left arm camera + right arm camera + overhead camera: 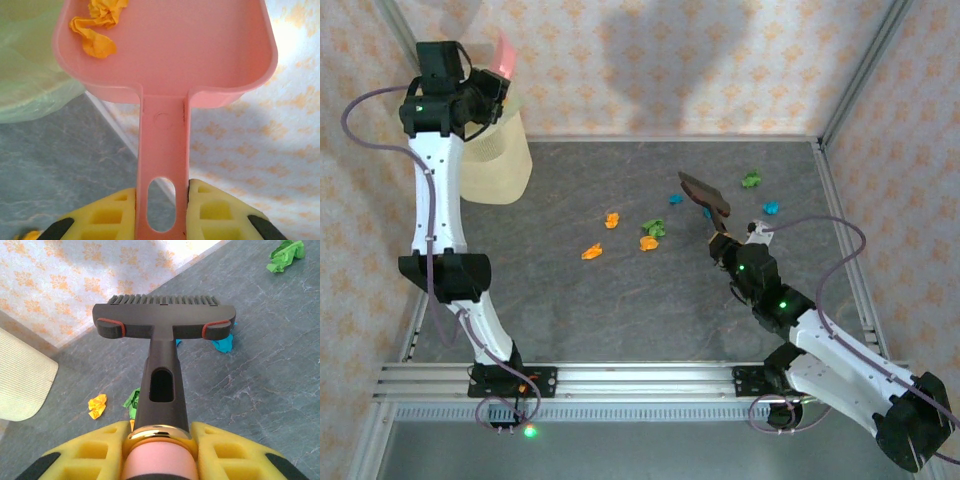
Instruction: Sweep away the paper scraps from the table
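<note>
Several orange, green and teal paper scraps (612,220) lie across the middle and right of the grey table (620,310). High at the back left, my left gripper (490,90) is shut on the handle of a pink dustpan (170,50). The pan sits over the bin and has orange scraps (97,25) in a corner near the handle. My right gripper (725,243) is shut on the handle of a dark brush (165,315). The brush head hovers above the table near a teal scrap (223,344). A green scrap (132,401) and an orange one (97,406) lie left of the handle.
A pale ribbed bin (495,155) with a translucent liner (30,75) stands in the table's back left corner. Orange-patterned walls close the back and sides. Aluminium rails (620,380) run along the near edge by the arm bases.
</note>
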